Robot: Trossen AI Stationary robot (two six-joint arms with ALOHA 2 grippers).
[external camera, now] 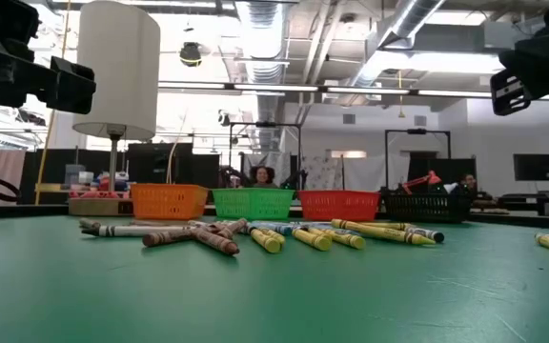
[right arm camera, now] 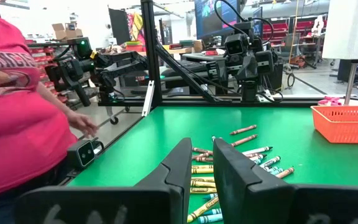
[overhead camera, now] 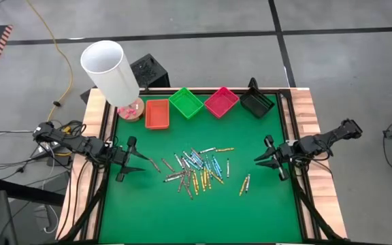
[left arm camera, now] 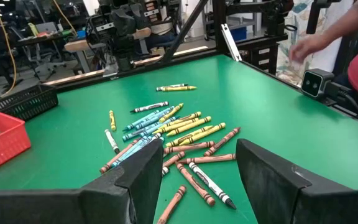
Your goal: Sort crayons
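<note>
Meanwhile, crayons (overhead camera: pixel 197 168) lie mid-worktop (overhead camera: pixel 141 218); left claw (overhead camera: pixel 128 158) hovers open and empty at its left edge, right claw (overhead camera: pixel 272 158) narrowly parted, empty, opposite.

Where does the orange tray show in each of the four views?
High view: orange tray at the table's far edge, leftmost of four trays, beside the lamp.
Low view: orange tray, leftmost in the row, just right of the lamp's stem.
Left wrist view: orange tray at the picture's left edge, partly cut off.
Right wrist view: orange tray at the picture's right edge, under the lamp.
Shared landmark: the crayons piled mid-table.
</note>
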